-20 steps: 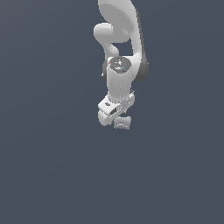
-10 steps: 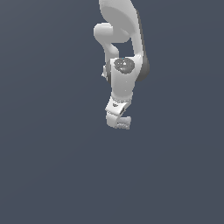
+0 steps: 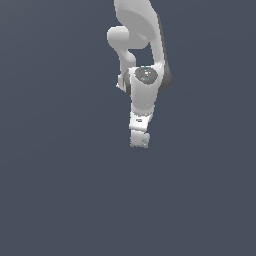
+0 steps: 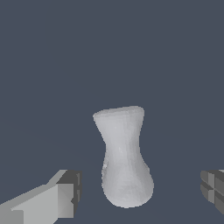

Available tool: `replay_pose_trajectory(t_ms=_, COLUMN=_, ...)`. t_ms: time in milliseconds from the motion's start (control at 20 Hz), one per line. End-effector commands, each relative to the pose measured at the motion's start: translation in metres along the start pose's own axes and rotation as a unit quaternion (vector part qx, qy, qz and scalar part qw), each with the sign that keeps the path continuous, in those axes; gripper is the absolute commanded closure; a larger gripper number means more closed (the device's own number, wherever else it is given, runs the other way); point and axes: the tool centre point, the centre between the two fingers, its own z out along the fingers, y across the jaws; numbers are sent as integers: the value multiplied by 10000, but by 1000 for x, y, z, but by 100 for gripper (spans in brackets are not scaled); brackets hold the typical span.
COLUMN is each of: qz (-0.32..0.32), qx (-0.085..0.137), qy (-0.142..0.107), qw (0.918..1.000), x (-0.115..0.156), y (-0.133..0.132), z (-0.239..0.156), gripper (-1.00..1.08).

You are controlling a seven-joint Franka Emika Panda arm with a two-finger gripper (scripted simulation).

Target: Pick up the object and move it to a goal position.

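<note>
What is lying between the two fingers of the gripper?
In the wrist view, the object, a pale vase-like shape, sits between the open gripper's fingers, touching neither. Otherwise only bare dark ground.

Simulated scene: flat featureless slate-grey ground (image 3: 60, 190), smooth untextured white arm (image 3: 142, 95).

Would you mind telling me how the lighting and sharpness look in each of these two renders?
Exterior view: flat, even light, no glare; the smooth white robot arm is softly shaded, and no cast shadow shows on the plain slate-grey ground. Wrist view: the pale grey-white vase-shaped object is gently shaded with slightly jagged edges; the pincer has its blocky grey fingers spread either side.
</note>
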Motion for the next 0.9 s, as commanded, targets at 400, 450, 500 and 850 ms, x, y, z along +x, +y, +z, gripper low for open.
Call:
replay_pose_trajectory(t_ms=400, qz=-637, qx=-9, qy=-3, qw=9980, x=4, y=-7, z=4, gripper=-92)
replay_pose_trajectory(t_ms=450, qz=-649, qx=-9, qy=-3, qw=9979, x=4, y=-8, z=4, gripper=-92)
replay_pose_trajectory(t_ms=500, qz=-654, qx=-9, qy=-3, qw=9979, x=4, y=-8, z=4, gripper=-92)
replay_pose_trajectory(t_ms=850, qz=-635, qx=-8, qy=-2, qw=9980, x=4, y=-8, z=16, gripper=-92)
